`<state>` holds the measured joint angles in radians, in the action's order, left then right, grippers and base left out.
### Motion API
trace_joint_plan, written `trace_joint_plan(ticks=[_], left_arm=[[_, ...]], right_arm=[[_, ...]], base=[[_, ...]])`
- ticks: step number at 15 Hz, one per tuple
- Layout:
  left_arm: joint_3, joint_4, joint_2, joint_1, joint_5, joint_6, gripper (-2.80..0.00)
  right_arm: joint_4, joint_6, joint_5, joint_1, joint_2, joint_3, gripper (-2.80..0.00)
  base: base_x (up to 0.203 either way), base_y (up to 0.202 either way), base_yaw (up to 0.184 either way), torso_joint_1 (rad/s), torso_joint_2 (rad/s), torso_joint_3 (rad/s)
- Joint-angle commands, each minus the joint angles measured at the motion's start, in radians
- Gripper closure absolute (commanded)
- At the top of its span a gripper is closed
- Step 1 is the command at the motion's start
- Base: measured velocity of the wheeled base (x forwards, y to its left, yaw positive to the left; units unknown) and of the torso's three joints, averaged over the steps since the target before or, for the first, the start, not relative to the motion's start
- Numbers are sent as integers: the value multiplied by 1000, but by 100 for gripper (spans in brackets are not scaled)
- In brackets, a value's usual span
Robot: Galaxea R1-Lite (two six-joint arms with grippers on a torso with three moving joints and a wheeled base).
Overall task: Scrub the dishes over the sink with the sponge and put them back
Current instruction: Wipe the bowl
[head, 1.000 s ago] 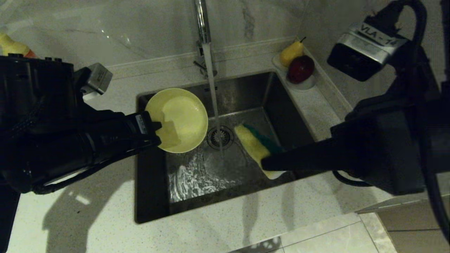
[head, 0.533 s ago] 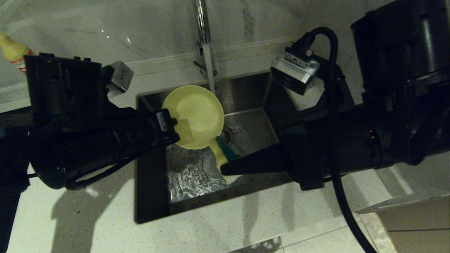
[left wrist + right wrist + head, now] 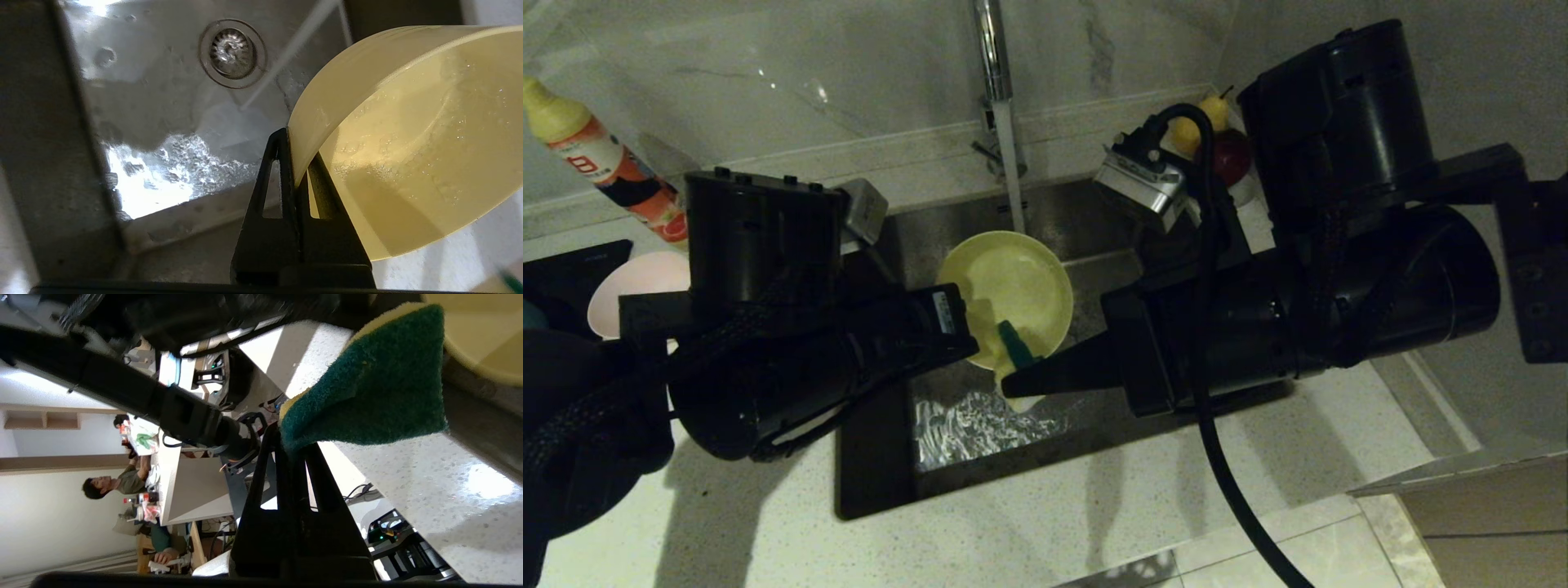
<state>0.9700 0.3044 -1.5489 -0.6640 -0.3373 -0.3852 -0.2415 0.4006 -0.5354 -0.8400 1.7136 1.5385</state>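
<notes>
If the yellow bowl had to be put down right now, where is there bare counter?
The widest bare stretch is the speckled counter along the sink's near edge. Left of the sink, the pink bowl and detergent bottle take the back. The far right corner holds a fruit dish. Over the basin both arms crowd the yellow bowl.

A dish-soap bottle (image 3: 600,163) stands on the counter (image 3: 768,523), a pear (image 3: 1188,131) and red apple (image 3: 1232,157) at the far corner.

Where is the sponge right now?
In the head view the sponge is pinched in the right gripper over the sink, held above the lower rim of the yellow bowl.
</notes>
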Motion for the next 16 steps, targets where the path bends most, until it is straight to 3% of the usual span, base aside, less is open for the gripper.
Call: trace_joint_plan(ticks=[1, 9, 16], left_arm=[[-30, 26, 10, -17, -8, -1, 0], [-75, 38, 46, -37, -2, -7, 0], [-82, 38, 45, -42, 11, -4, 0]], right_arm=[[19, 1, 11, 8, 30, 14, 0], [25, -2, 35, 65, 112, 89, 0], [19, -4, 37, 65, 135, 124, 0]], base=[[0, 0, 0, 0, 0, 0], [0, 0, 0, 0, 0, 0], [0, 0, 0, 0, 0, 0]])
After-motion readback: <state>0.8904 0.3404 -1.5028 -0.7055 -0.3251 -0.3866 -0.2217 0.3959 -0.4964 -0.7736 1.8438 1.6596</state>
